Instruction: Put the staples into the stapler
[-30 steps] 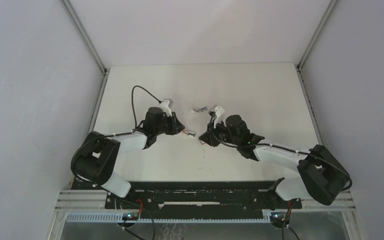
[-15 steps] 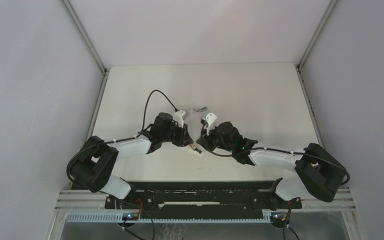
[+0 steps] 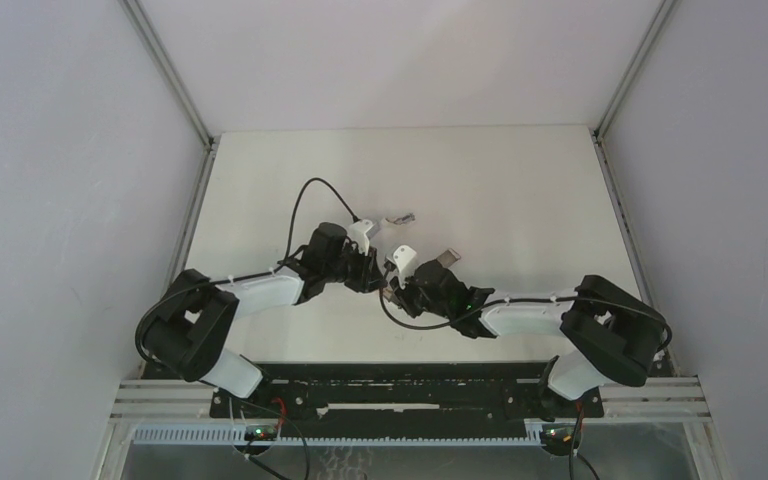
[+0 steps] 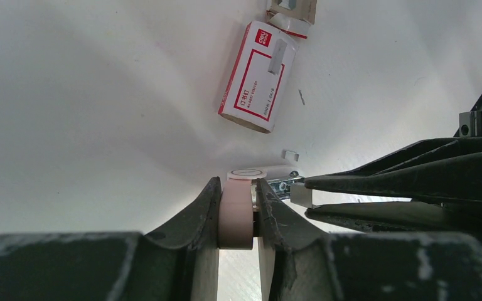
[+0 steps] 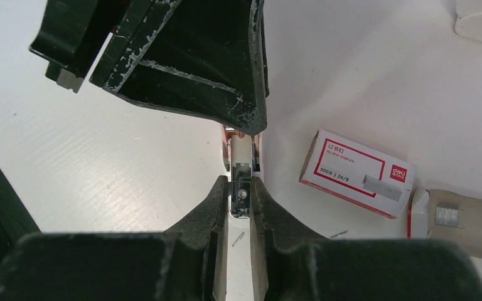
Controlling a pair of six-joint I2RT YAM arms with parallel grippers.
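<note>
Where the two arms meet over the white table, we see only the left pincer gripping the small stapler. The left gripper is clamped on its pale pink body, one finger on each side. The right gripper faces it from the opposite side, pinched tight on a small strip of staples at the stapler's silvery metal end, and its fingertips come close to the left gripper's. More staples lie as a silvery-grey strip in the tray, which is drawn out at one end of the red-and-white box. That box lies flat on the table, near the right gripper and apart from the stapler. We cannot tell whether the stapler touches the table.
</note>
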